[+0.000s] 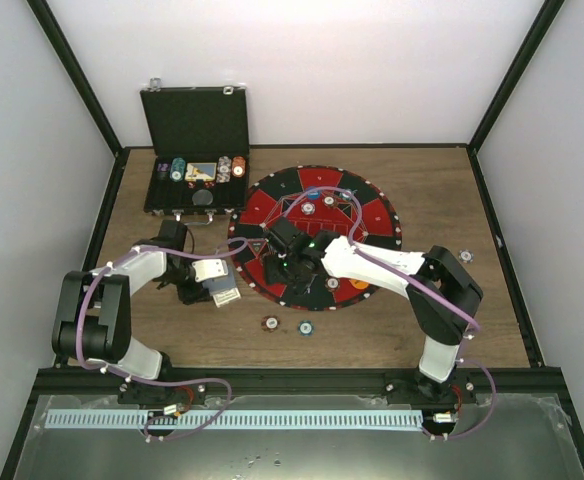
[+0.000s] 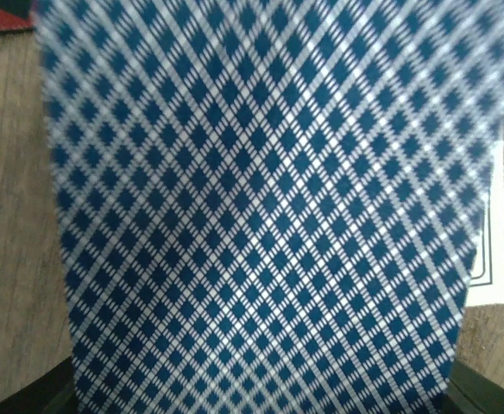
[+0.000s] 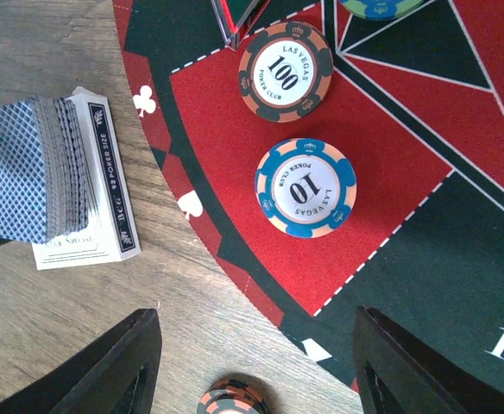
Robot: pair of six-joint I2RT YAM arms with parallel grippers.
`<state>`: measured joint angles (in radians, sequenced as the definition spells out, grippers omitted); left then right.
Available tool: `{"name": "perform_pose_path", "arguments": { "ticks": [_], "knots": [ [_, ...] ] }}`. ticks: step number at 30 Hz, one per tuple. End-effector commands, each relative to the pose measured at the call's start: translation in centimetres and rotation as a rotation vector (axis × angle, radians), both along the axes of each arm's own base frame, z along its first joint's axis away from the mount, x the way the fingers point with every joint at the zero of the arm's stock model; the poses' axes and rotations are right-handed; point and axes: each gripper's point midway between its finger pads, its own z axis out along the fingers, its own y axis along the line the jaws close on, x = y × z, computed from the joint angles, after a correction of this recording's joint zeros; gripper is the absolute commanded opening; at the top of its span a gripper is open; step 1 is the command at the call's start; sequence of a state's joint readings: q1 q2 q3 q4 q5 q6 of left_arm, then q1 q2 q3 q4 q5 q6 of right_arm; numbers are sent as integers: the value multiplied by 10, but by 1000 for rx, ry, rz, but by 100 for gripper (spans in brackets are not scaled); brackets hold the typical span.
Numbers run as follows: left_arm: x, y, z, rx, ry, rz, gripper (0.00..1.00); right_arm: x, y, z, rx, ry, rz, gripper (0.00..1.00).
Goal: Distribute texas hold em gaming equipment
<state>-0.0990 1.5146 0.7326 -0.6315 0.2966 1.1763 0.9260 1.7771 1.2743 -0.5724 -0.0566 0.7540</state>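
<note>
While the card deck, beside the mat, fills the left wrist view and hides whether the left gripper clamps it, the right gripper hangs with jaws apart near the blue chip.

We've got the case at back-left of the table, w/ racked chips in its tray. The mat lies centre, just right of & in front of the case. The deck of cards sits just off the mat's left edge, over the card box. On the mat nr that edge we find the 100 chip & the 10 chip, close but apart. In front of the mat, on the table, the front-left chip & front-right chip lie side by side. The lone chip lies right of the mat.
</note>
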Motion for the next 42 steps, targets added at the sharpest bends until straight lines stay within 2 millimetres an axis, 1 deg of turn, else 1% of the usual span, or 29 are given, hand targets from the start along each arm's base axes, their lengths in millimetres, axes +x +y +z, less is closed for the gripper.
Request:
{"name": "perform_pose_path", "arguments": {
  "ticks": [1, 11, 15, 17, 26, 30, 33, 37, 39, 42],
  "knots": [
    [-26, 10, -23, 70, 104, -30, 58, 2, 2, 14, 45, -16, -8, 63],
    [-27, 12, -22, 78, 104, -34, 27, 2, 3, 15, 95, 0, -7, 63],
    [-28, 12, -16, 81, 106, -30, 12, 3, 1, 18, 156, 21, -15, 63],
    [-29, 12, -12, 79, 105, -30, 7, 3, -1, 20, 172, 21, -16, 63],
    [-26, 19, 15, 88, 75, -19, 4, 5, -5, 28, 181, 6, -13, 63],
    [-28, 15, 37, 59, 54, -25, 4, 4, -1, 36, 215, 4, -1, 64],
    [-29, 3, 59, -5, 47, -37, 4, -2, 10, 48, 302, 12, 34, 64],
    [-27, -14, 87, -85, 27, -54, 4, -16, 34, 75, 515, 53, 123, 70],
    [-29, -23, 94, -109, 28, -61, 4, -23, 41, 88, 611, 69, 157, 73],
    [-33, -34, 101, -124, 22, -83, 4, -32, 50, 99, 710, 103, 200, 74]
  ]
}}
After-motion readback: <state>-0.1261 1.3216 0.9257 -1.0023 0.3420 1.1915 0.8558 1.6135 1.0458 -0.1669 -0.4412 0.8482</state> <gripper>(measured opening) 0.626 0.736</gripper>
